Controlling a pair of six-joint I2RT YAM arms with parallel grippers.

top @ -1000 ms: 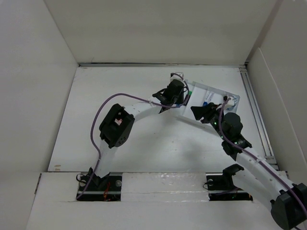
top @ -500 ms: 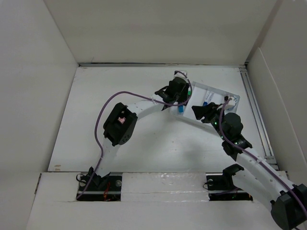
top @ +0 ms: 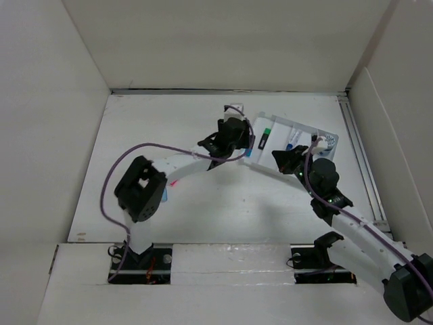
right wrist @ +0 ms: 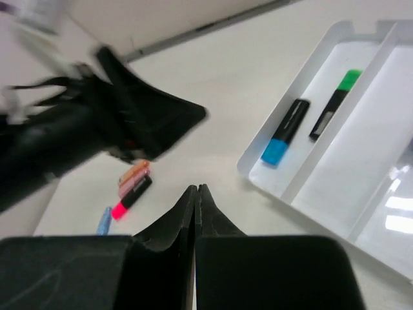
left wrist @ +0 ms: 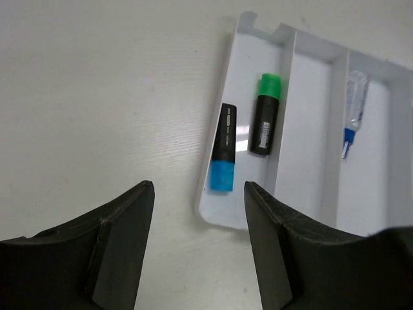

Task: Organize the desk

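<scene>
Desk (top: 237, 203) being tidied: markers go into the tray, and some are not yet in.

The wide white tabletop fills the walled bay, and the ridged tray (left wrist: 310, 142) sits on it toward the far right. In the tray's outermost slot a blue-capped marker (left wrist: 224, 148) and a green-capped marker (left wrist: 264, 115) lie side by side, lengthways, which is the way that narrow channel takes them. The left gripper (left wrist: 197, 252) hangs above the tray's near corner with its fingers spread and nothing between them. I'd say it is free to go for another marker. The right gripper (right wrist: 195, 197) is pressed closed on nothing, parked above the tray, perhaps to keep clear. Off to the left, well apart from the tray, a pink marker (right wrist: 131, 197), an orange one (right wrist: 133, 173) and a blue one (right wrist: 103, 219) lie loose on the desk. Those look like the remaining work.
</scene>
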